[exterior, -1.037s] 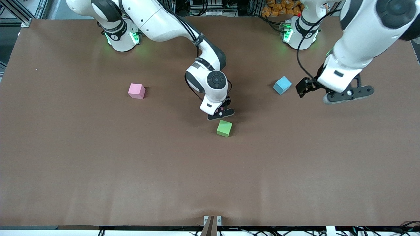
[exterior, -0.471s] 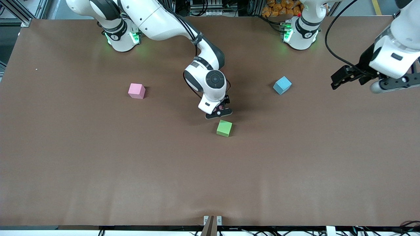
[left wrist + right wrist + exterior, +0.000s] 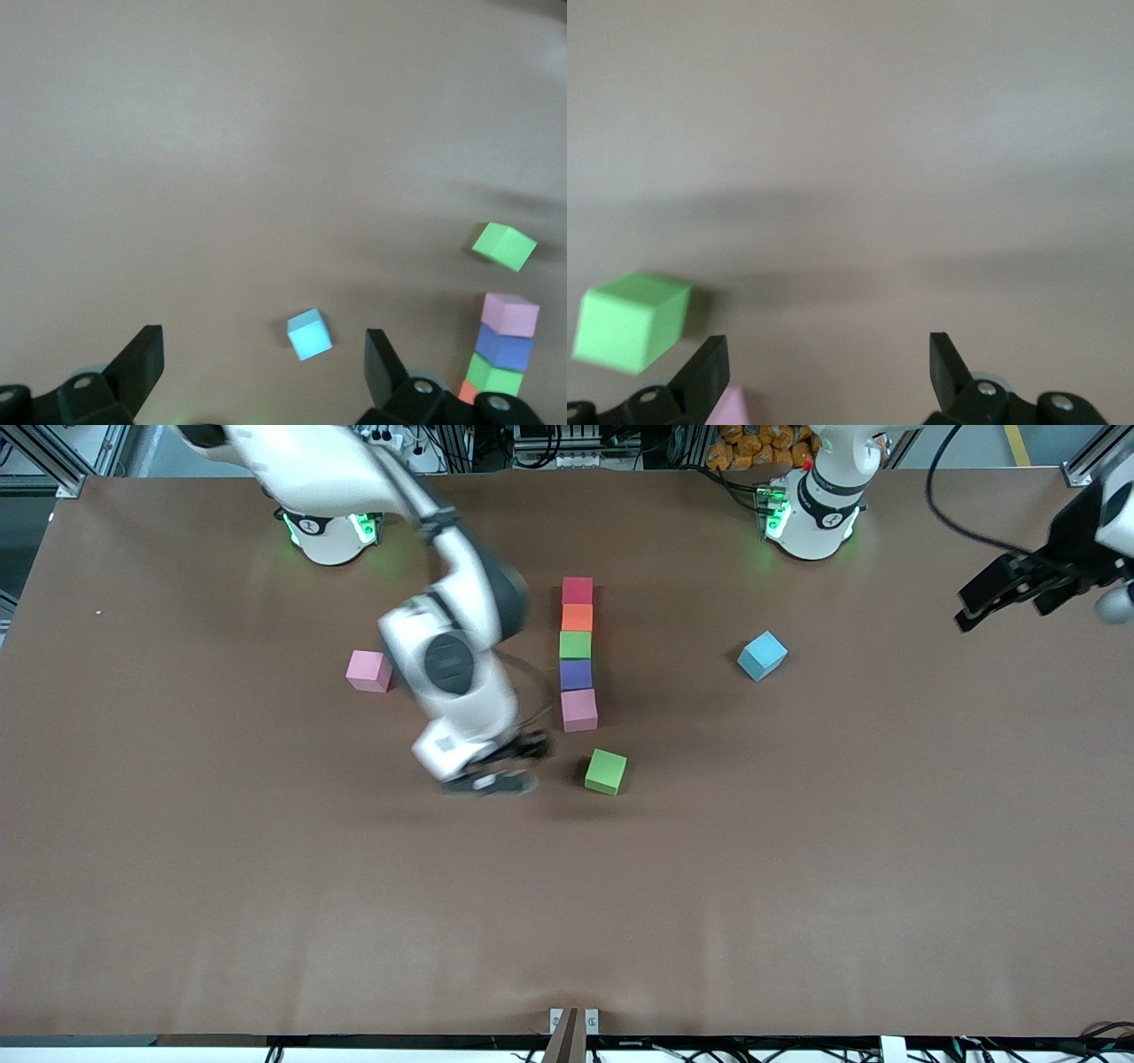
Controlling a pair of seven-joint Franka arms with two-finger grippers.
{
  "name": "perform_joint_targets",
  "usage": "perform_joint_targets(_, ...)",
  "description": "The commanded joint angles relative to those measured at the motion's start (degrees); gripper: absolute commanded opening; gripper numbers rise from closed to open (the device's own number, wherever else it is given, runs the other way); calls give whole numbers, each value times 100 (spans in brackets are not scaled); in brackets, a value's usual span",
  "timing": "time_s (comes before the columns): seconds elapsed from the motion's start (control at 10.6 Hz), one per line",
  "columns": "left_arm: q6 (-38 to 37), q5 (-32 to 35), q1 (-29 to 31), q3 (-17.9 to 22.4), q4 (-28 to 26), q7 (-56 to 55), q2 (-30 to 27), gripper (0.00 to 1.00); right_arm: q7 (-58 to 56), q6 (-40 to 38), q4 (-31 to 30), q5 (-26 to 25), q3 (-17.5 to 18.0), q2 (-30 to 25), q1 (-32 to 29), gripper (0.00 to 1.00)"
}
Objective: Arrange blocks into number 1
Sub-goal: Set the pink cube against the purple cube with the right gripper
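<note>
While both sets of jaws stand wide apart and hold nothing, the right gripper (image 3: 496,766) sweeps well above bare table at centre frame, just beside the loose green block (image 3: 606,771). The left gripper (image 3: 1005,593) waits up over the table edge at the frame's upper right.

Surface: brown matte table (image 3: 266,886), faintly creased, with metal framing and cable clutter along the top edge.

Blocks: small foam cubes, matte, with crisp edges. Five stand touching in a straight column at upper centre: red block (image 3: 578,590) at the top, then orange block (image 3: 577,616), second green block (image 3: 575,644), purple block (image 3: 576,674), and a pink block (image 3: 578,709) lowest. The loose green block lies just below that column, slightly turned. A second pink block (image 3: 368,670) sits mid-frame toward the right arm's end. The light blue block (image 3: 762,655) sits apart toward the left arm's end, turned cornerwise.
</note>
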Motion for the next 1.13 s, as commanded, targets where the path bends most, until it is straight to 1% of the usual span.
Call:
perform_joint_targets(0.0, -216, 108, -97, 255, -1, 868, -40, 100, -1079, -237, -227, -31, 139, -255, -1214, 100)
perform_joint_targets(0.09, -225, 161, -341, 412, -19, 887, -40, 100, -1685, -526, -218, -31, 139, -351, -1715, 100)
perform_joint_targets(0.19, -225, 179, -770, 753, -19, 835, -5, 100, -2334, -808, -227, -31, 139, -448, -2242, 100)
perform_joint_targets(0.28, -225, 179, -1001, 991, -10, 835, 39, 100, -2950, -1054, -253, -31, 139, -535, -2752, 100)
perform_joint_targets(0.38, -217, 188, -1038, 1011, 16, 869, 161, 100, -3226, -1109, -427, -49, 130, -737, -3009, 100)
perform_joint_targets(0.47, -208, 188, -1064, 1011, 16, 931, 223, 100, -3229, -988, -855, -101, 121, -1104, -3073, 100)
perform_joint_targets(0.66, -94, 414, -1073, 994, 25, 914, 381, 100, -3229, -567, -2005, -119, 104, -2113, -3047, 100)
perform_joint_targets(0.75, -76, 425, -1073, 1002, 34, 905, 391, 100, -3220, -530, -2359, -119, 104, -2536, -3021, 100)
perform_joint_targets(0.85, -67, 434, -1073, 1003, 60, 853, 452, 100, -3211, -712, -2389, -119, 104, -2853, -2986, 100)
perform_joint_targets(0.94, -67, 442, -1073, 994, 60, 835, 470, 100, -3211, -1010, -2267, -119, -9, -3065, -2863, 100)
perform_joint_targets(1.04, -67, 442, -1073, 994, 60, 826, 470, 100, -3229, -1317, -1996, -111, -298, -3233, -2601, 100)
